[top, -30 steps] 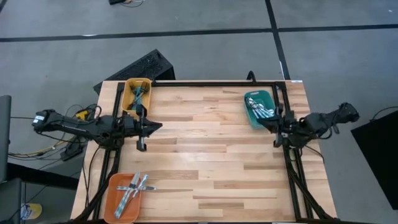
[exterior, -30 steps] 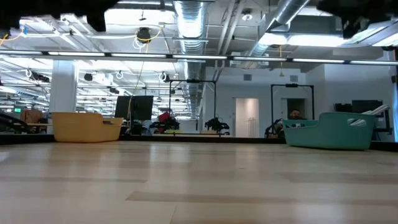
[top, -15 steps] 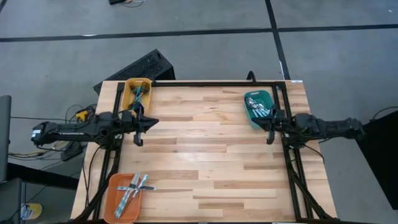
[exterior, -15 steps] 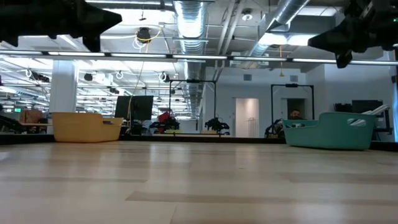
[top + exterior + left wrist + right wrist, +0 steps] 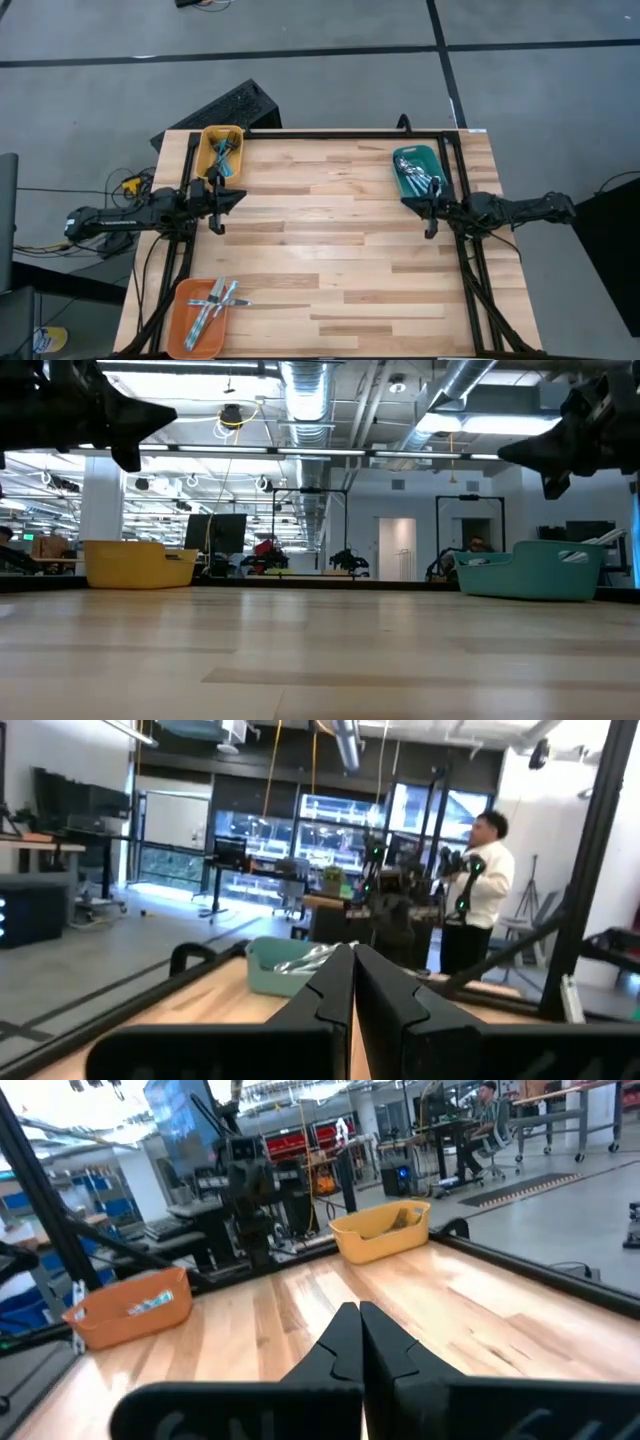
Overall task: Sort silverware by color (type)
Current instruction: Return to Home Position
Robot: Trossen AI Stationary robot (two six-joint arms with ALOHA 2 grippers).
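The left hand [image 5: 236, 197] is being held over the bench [image 5: 330, 240] at its 9 o'clock edge, pointing toward the middle. Its fingers [image 5: 325, 1000] are being kept pressed together, with nothing between them. The right hand [image 5: 410, 204] is being held over the 3 o'clock edge, facing the left one across the bare wood. Its fingers [image 5: 340, 1345] are likewise being kept together and empty. Both hands are being carried clear of the wood, well apart from each other. The silverware [image 5: 224, 150] is being kept in three lots. One bundle is lying in the yellow tray [image 5: 207, 150] at about 10 o'clock, just beyond the left hand. A second is lying in the teal tray [image 5: 402, 180] at about 2 o'clock, just beyond the right hand. A third, crossed and spread, is lying in the orange tray [image 5: 180, 310] at about 7 o'clock. A person [image 5: 487, 870] in a white top is being seen in the room beyond the teal tray.
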